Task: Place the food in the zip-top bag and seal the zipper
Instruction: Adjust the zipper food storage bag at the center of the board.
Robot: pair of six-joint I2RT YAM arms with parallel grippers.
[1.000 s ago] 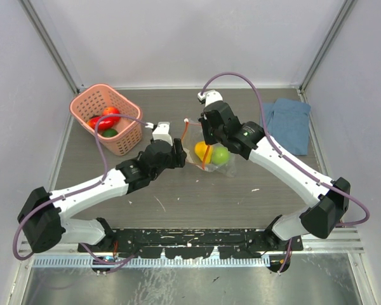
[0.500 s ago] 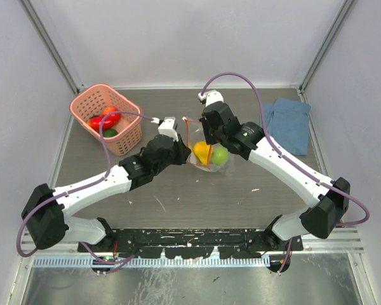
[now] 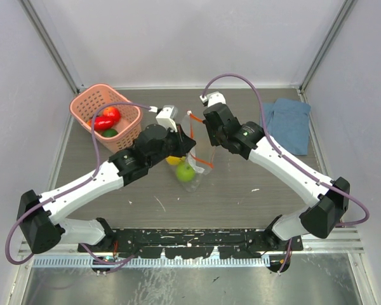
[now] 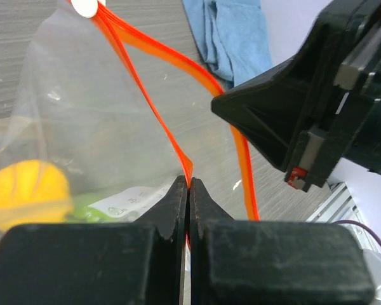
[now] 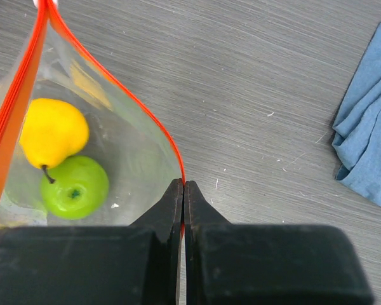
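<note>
The clear zip-top bag (image 3: 198, 178) hangs between my two grippers above the table. My left gripper (image 3: 190, 145) (image 4: 189, 184) is shut on one lip of the orange-red zipper (image 4: 153, 108). The right gripper (image 3: 209, 138) (image 5: 183, 184) is shut on the zipper's (image 5: 149, 121) other lip, so the mouth stands spread open. The white slider (image 4: 84, 6) sits at the far end where the lips meet. Food lies inside the bag: a yellow fruit (image 5: 51, 130) (image 3: 173, 160) and a green apple (image 5: 75, 187) (image 3: 185, 173). More food, red (image 3: 108, 117) and green (image 3: 110, 132), lies in the basket.
The pink lattice basket (image 3: 124, 136) stands at the back left, close beside my left arm. A folded blue cloth (image 3: 289, 124) (image 5: 368, 146) lies at the back right. White walls close in the table on three sides.
My left gripper went from open to shut on the zipper's lip and moved up and right. The bag's mouth has spread, and the fruit inside has slid toward the near side.
</note>
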